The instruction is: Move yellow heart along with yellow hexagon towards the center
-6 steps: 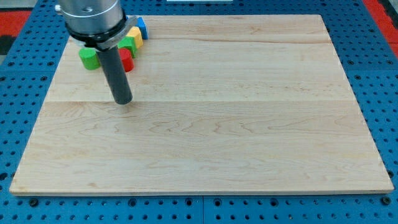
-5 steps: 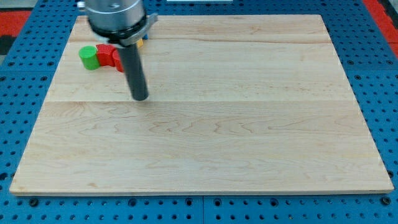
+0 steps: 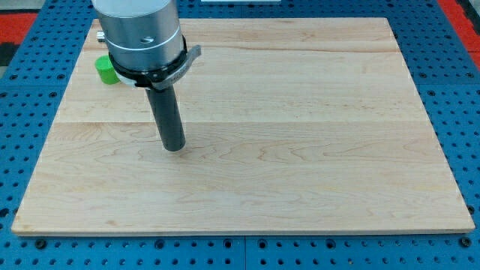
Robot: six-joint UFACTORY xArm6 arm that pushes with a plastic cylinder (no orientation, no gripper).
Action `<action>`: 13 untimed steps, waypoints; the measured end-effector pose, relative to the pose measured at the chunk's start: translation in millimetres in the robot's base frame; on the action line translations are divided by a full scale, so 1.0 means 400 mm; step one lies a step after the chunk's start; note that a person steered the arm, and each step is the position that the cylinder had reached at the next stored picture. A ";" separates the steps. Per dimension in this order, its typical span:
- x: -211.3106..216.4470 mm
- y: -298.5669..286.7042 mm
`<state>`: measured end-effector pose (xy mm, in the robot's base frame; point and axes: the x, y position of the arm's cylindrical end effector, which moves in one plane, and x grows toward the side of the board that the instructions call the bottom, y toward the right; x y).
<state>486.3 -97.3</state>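
Observation:
My tip [image 3: 174, 147] rests on the wooden board [image 3: 300, 150], left of the middle. The arm's grey body covers the top left corner, where the block cluster lies. Only a green cylinder block [image 3: 106, 69] shows, at the view's left of the arm body and well above and left of my tip. The yellow heart and yellow hexagon are hidden behind the arm.
The board lies on a blue perforated table [image 3: 465, 112]. A red area [image 3: 19, 22] shows at the view's top left corner.
My tip has moved right and down the view, away from the block cluster. The arm body now hides the red, yellow, blue and other green blocks that showed earlier.

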 end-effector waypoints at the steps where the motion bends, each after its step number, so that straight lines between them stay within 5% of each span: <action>1: 0.000 -0.003; 3: -0.005 -0.244; 7: -0.369 -0.455; 9: -0.503 -0.394; 13: -0.602 -0.178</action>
<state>245.5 -168.3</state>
